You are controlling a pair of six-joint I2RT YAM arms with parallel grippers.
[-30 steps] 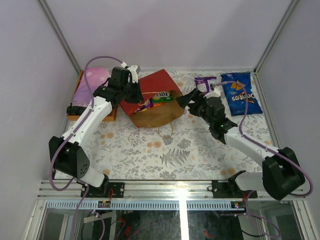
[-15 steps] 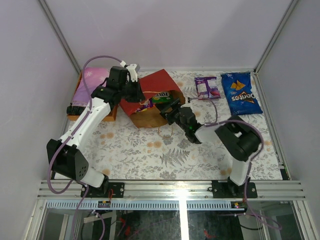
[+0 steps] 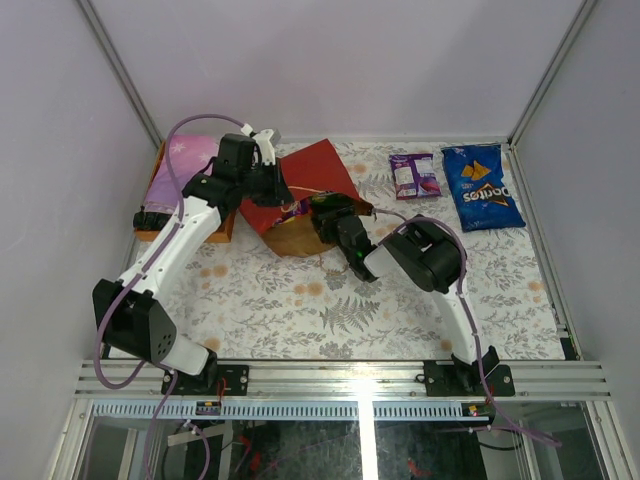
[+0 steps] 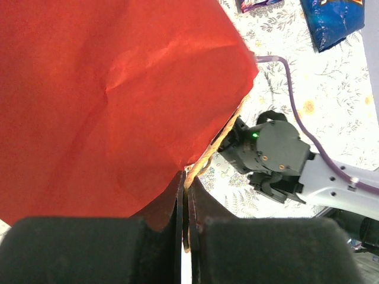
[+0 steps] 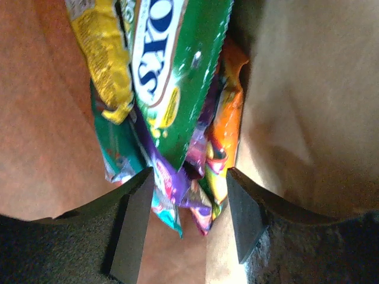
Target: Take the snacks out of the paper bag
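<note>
paper bag [image 3: 318, 172] sideways, mouth facing front | left fingers [image 4: 163, 204] pinch handle [image 4: 220, 141] | right fingers [image 5: 131, 222] spread over snacks [image 5: 177, 77]

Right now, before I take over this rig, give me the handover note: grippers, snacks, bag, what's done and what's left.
Left gripper: shut on the paper bag at its rim, by the string handle.
Right gripper: open, inside the bag, jaws either side of the packet ends, nothing gripped.
Done: purple packet and blue chip bag lie out on the table.
Left: green packet, yellow packet and others under them are in the bag.
</note>
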